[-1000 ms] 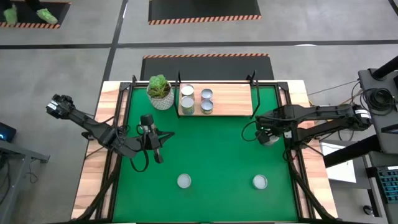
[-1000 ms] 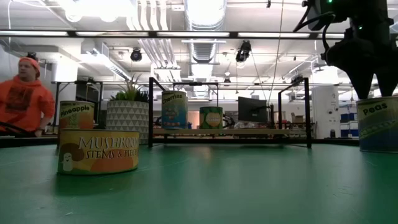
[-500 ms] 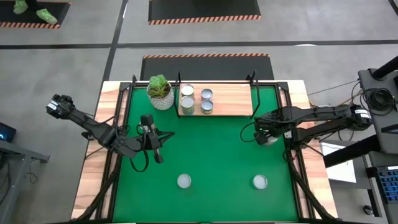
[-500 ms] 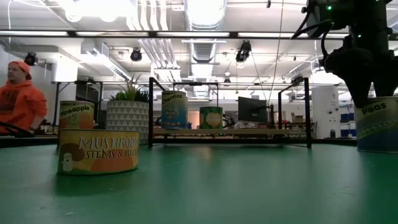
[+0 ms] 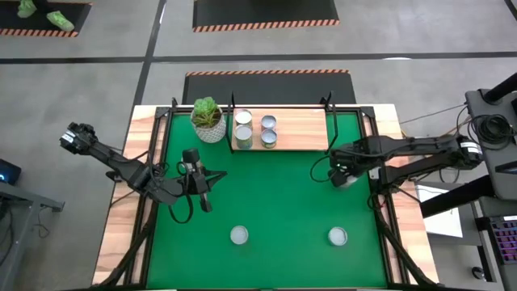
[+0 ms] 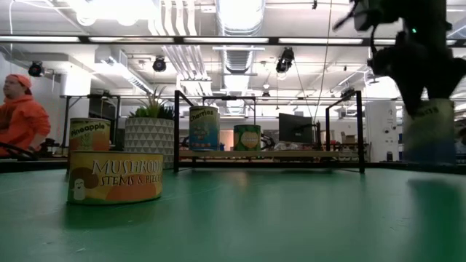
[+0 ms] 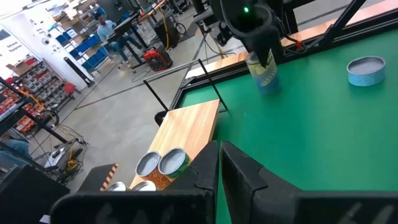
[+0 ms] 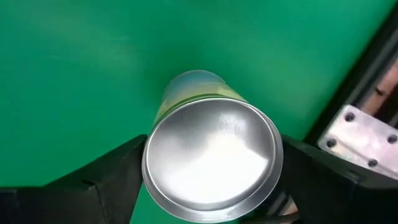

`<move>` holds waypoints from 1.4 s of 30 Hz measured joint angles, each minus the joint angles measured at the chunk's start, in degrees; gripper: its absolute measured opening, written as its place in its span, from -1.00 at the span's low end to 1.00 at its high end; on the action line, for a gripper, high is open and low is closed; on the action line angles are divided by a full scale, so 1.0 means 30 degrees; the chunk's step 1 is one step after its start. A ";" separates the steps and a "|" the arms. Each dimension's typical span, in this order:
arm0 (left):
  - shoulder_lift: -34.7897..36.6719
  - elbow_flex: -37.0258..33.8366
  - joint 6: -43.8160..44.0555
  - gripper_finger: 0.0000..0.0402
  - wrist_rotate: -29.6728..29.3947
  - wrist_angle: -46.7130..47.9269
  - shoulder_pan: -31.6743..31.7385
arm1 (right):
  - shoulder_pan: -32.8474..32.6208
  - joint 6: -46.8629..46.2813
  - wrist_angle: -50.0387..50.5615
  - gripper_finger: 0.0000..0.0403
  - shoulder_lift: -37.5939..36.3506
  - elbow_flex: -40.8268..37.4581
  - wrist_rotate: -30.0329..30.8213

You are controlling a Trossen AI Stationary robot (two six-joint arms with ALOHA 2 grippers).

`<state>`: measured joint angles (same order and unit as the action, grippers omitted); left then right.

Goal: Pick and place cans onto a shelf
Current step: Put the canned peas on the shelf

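Observation:
My right gripper [image 5: 346, 175] is shut on a can labelled Peas [image 6: 429, 129] over the green mat's right side, in front of the shelf's right end. The shelf [image 5: 297, 129], a light wooden board with black posts, stands at the far edge with several cans [image 5: 255, 129] on its left part. Two more cans [image 5: 239, 235] [image 5: 338, 236] stand upright on the mat near the front edge. My left gripper [image 5: 206, 200] hovers shut above the mat's left side, touching nothing. My right gripper pinches the Peas can between its two fingers [image 8: 115, 180], one on each side of the can's wall just under the top rim [image 8: 151, 163]. The fingers come from above, pointing down. The can hangs about upright, its bottom [image 6: 428, 159] lifted clear of the mat.
A white pot with a green plant [image 5: 208, 120] stands left of the shelf. In the low view a Mushroom can [image 6: 114, 178] stands close by and a Pineapple can [image 6: 89, 135] farther back. A person in orange [image 6: 20, 120] sits beyond the table. The mat's middle [image 5: 275, 190] is bare.
My right gripper has taken hold of the Peas can, which stood on the mat, and raised it a little: the can's bottom now hangs clear of the mat. The gripper has also drifted slightly toward the table's left.

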<state>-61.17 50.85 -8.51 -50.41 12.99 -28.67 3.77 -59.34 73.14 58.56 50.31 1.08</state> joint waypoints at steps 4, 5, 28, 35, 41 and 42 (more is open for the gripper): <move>0.0000 0.0000 0.0000 -1.00 -0.0005 -0.0033 0.0005 | -0.0044 0.1143 -0.0038 0.65 0.0875 0.2245 0.0054; 0.0000 0.0000 0.0000 -1.00 0.0000 -0.0035 0.0000 | -0.0044 0.1461 -0.0059 0.63 0.1267 0.2903 0.0123; 0.0000 0.0007 -0.0077 -1.00 0.0000 -0.0032 0.0004 | 0.1448 2.1562 0.1654 0.62 1.3100 1.6615 0.3650; 0.0000 0.0007 -0.0080 -1.00 -0.0005 -0.0021 0.0003 | 0.3650 2.5296 0.1261 0.62 1.4050 1.6981 0.3513; 0.0000 0.0007 -0.0073 -1.00 0.0000 -0.0021 0.0005 | 0.5378 2.6230 -0.0130 0.62 1.3999 1.6896 0.1271; 0.0000 0.0007 -0.0073 -1.00 0.0000 -0.0021 0.0000 | 0.5559 2.6320 -0.0261 0.62 1.3991 1.6894 0.1084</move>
<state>-61.17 50.87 -8.73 -50.41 12.93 -28.67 20.45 19.62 72.36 100.53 100.99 4.33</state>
